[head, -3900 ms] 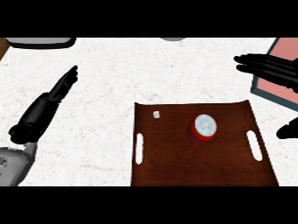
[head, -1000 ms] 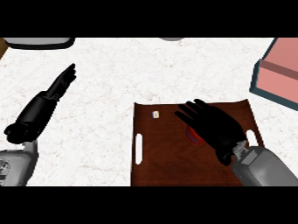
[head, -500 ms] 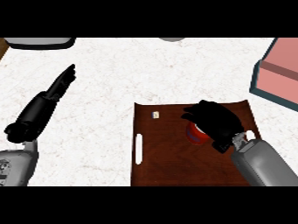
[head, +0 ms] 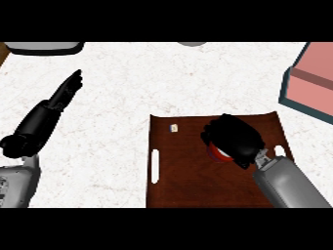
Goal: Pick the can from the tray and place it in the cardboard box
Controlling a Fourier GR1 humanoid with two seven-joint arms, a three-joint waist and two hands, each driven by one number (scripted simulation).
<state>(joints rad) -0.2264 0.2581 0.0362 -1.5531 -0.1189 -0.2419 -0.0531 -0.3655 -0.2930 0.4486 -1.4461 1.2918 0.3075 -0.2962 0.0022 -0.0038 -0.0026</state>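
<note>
Head view shows your right hand (head: 232,138) curled over the can (head: 218,153) on the tray (head: 190,180), apparently clamped. Lift straight up, then carry toward the cardboard box (head: 319,88) at two o'clock. Left hand (head: 64,93) rests open.

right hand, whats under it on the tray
Under the right hand, a red can shows only as a sliver; the curled fingers cover its top. Brown tray surrounds it.

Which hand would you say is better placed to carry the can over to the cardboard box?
The right hand: it is curled over the can on the tray, with the box on its side. The left hand rests open, far left.
</note>
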